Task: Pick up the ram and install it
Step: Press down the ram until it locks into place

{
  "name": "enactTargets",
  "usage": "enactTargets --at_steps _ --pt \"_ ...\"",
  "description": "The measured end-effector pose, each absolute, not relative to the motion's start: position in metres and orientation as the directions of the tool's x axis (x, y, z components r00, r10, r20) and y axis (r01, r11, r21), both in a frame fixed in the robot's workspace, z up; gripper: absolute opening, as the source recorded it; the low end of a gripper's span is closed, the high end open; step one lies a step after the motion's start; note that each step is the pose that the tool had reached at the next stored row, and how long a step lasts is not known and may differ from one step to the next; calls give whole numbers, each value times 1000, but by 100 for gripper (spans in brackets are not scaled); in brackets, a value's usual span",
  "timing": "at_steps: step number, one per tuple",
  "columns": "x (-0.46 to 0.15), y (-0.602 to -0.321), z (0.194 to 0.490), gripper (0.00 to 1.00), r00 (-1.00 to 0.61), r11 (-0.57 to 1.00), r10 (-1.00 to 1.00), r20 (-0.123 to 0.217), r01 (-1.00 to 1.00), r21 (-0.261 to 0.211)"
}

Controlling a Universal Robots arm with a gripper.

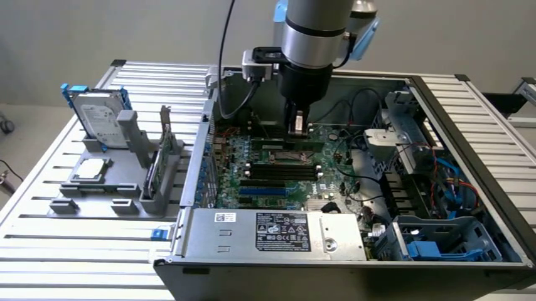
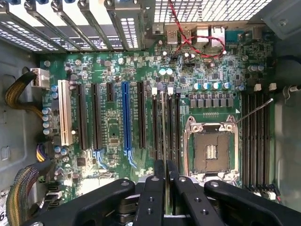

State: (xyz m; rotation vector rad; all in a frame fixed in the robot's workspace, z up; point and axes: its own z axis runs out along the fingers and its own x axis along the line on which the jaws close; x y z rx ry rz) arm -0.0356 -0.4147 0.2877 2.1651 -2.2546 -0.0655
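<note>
**Fig. Ram clamped over the memory slots**

My gripper (image 2: pixel 165 164) stood low inside the open case (image 1: pixel 335 279), its jaws clamped on the ram (image 2: pixel 163 127). In the wrist view the ram appeared edge-on. It was a thin, straight, dark strip running out from between my black fingers (image 2: pixel 153 188), in line with the narrow black memory slots (image 2: pixel 170 122) just beside the socket (image 2: pixel 210 150). Whether its lower edge touched a slot I could not tell. White latches marked the far ends of these slots.

The socket was a square metal frame, open, with a pale contact field at its middle. The board (image 2: pixel 113 66) was glossy green and studded with small cylindrical capacitors. It carried long black card slots, one blue slot (image 2: pixel 125 117) and one white slot (image 2: pixel 65 113). Twisted red wires (image 2: pixel 184 36) crossed near the rear ports.

In the exterior view the case was a grey sheet-metal box. It held the board, a labelled power supply (image 1: pixel 277 231) and blue plastic bays (image 1: pixel 423 248). On the exterior view's left, a grey rack (image 1: pixel 125 188) held a silver drive (image 1: pixel 99 119) with blue rails, standing upright. A square chip (image 1: pixel 92 168) lay flat in the same rack.
</note>
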Motion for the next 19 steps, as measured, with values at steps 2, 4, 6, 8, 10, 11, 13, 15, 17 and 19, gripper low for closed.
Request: enactTargets --at_steps 2,4,6,8,10,11,13,15,17,19 --pt "-37 -416 284 14 -40 39 -999 -18 -998 40" --pt "-38 -417 280 14 -40 39 -999 -18 -998 40" --pt "-39 -419 277 14 -40 39 -999 -18 -998 39" --pt "-39 -420 273 14 -40 39 -999 -18 -999 37" --pt "-40 -421 269 14 -40 39 -999 -18 -999 34" --pt "-40 -421 268 14 -40 39 -999 -18 -999 34" --pt "-40 -421 264 14 -40 39 -999 -18 -999 33" --pt "-40 -421 260 14 -40 39 -999 -19 -999 33" --pt "-40 -421 257 14 -40 39 -999 -18 -999 32" --pt "-40 -421 253 14 -40 39 -999 -19 -999 32"
